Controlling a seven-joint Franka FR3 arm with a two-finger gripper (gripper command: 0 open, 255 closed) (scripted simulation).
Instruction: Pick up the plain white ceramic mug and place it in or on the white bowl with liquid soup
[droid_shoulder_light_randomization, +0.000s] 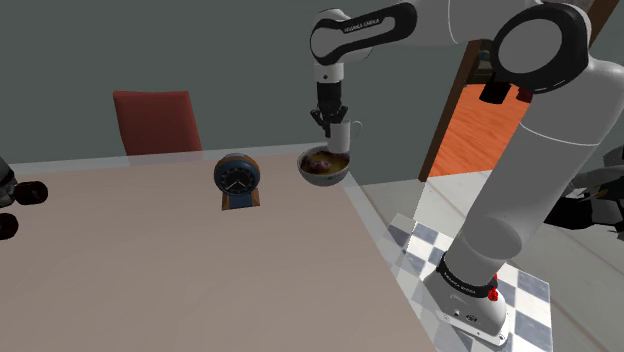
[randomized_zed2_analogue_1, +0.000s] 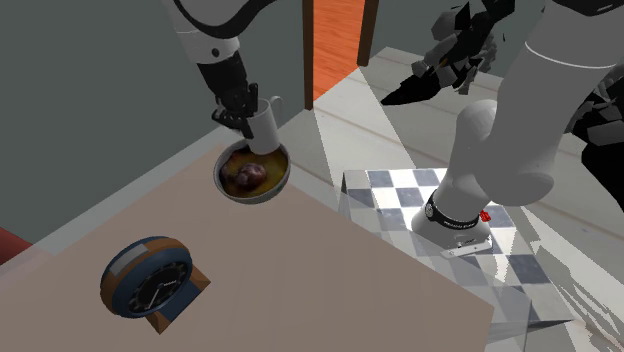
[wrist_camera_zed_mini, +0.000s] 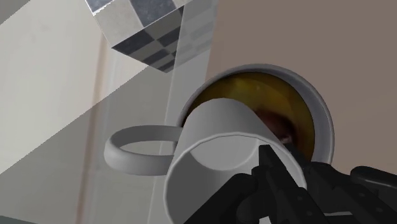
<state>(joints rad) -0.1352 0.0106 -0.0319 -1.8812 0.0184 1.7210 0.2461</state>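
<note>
Your gripper (droid_shoulder_light_randomization: 331, 118) pinched the rim of the white mug (droid_shoulder_light_randomization: 342, 134) over the soup bowl (droid_shoulder_light_randomization: 323, 168), toward its 1 o'clock in the shoulder view, so you needed a slow, centred descent before releasing.

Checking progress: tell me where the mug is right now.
In the shoulder view, the white mug, clasped by the gripper, hangs over the soup bowl, right of the clock.
</note>
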